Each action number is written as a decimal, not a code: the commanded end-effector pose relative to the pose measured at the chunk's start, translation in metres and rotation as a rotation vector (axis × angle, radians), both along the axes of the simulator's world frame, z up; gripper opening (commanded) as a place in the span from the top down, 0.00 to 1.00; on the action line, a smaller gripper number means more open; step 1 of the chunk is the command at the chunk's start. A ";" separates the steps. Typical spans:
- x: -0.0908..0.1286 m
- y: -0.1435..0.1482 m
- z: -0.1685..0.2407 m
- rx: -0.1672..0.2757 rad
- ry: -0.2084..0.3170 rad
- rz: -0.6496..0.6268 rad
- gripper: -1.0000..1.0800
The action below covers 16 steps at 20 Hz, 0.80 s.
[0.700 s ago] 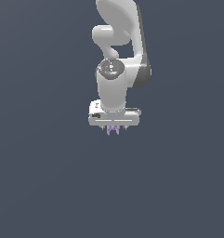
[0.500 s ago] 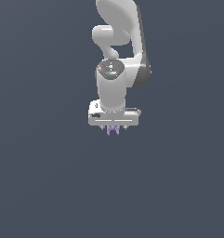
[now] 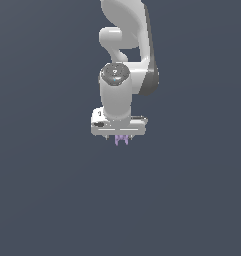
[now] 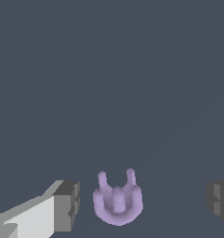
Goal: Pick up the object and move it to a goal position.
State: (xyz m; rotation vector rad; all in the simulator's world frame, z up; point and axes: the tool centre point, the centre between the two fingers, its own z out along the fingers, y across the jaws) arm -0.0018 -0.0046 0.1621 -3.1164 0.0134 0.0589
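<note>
The object [image 4: 117, 204] is a tiny lavender piece with small prongs, lying on the dark floor between my fingers. My gripper [image 4: 142, 204] is open. One dark pad [image 4: 67, 204] stands just beside the object and the other pad [image 4: 219, 202] is far off on the opposite side; neither touches it. In the exterior view the white hand hangs straight down over the object [image 3: 121, 140], whose prongs peek out under the gripper [image 3: 120, 136]. The fingers themselves are mostly hidden there.
A plain dark grey floor [image 3: 52, 200] fills both views. The white arm [image 3: 124, 45] rises to the top of the exterior view. No other objects or marks are visible.
</note>
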 end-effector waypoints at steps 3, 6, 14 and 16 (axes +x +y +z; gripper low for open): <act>-0.001 0.001 -0.001 -0.001 0.000 -0.016 0.04; -0.002 0.001 -0.003 -0.002 0.001 -0.044 0.04; -0.009 0.004 -0.010 -0.008 0.001 -0.173 0.04; -0.012 0.005 -0.012 -0.009 0.002 -0.219 0.04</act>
